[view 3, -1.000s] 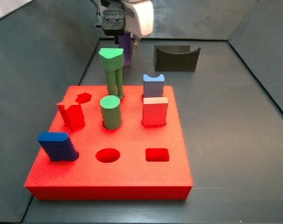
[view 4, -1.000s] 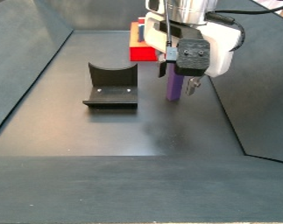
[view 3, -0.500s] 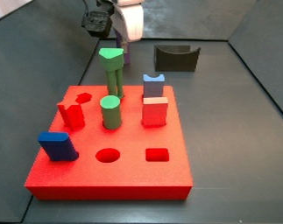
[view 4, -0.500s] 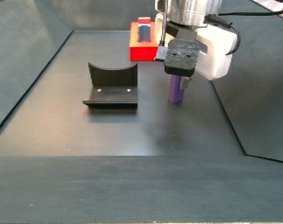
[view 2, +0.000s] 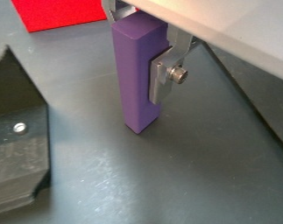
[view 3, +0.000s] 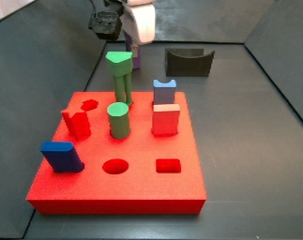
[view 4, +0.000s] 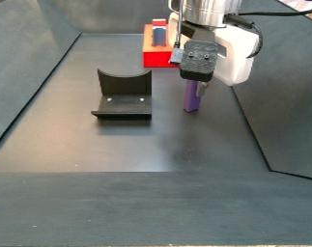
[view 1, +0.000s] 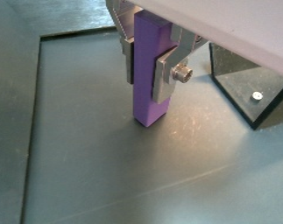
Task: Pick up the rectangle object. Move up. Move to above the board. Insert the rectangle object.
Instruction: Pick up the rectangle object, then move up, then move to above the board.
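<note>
Wrist views both show the gripper (view 1: 152, 61) clamped on the slim, tall purple rectangle object (view 1: 151, 74). Its flat silver fingers (view 1: 171, 74) press on opposite faces of the upper part of the block, and in a wrist view a screw is visible on one finger plate (view 2: 169, 74). The rectangle object (view 2: 140, 77) stands upright. Its lower end is very near the dark grey floor (view 1: 96, 166), but I cannot tell if it touches the floor or hangs just above it.

In a side view the gripper (view 4: 193, 79) is at the back part of the workspace, with the lower part of the purple block (view 4: 192, 97) showing under it. The dark grey U-shaped holder (view 4: 122, 95) stands on the floor beside it, apart from the block. The large flat bright-red board (view 4: 157, 48) is farther behind, partly hidden by the arm.

In a side view the board (view 3: 116, 178) fills the foreground, well apart from the gripper (view 3: 132, 33). On it stand two green pegs (view 3: 118, 121), a salmon-red square block (view 3: 165, 119), a light-blue block (view 3: 164, 92), a dark-blue short block (view 3: 60, 157) and a red piece (view 3: 76, 123). A round hole (view 3: 116, 167) and a square hole (view 3: 169, 166) are free near the front edge. The holder (view 3: 188, 62) is behind the board.
</note>
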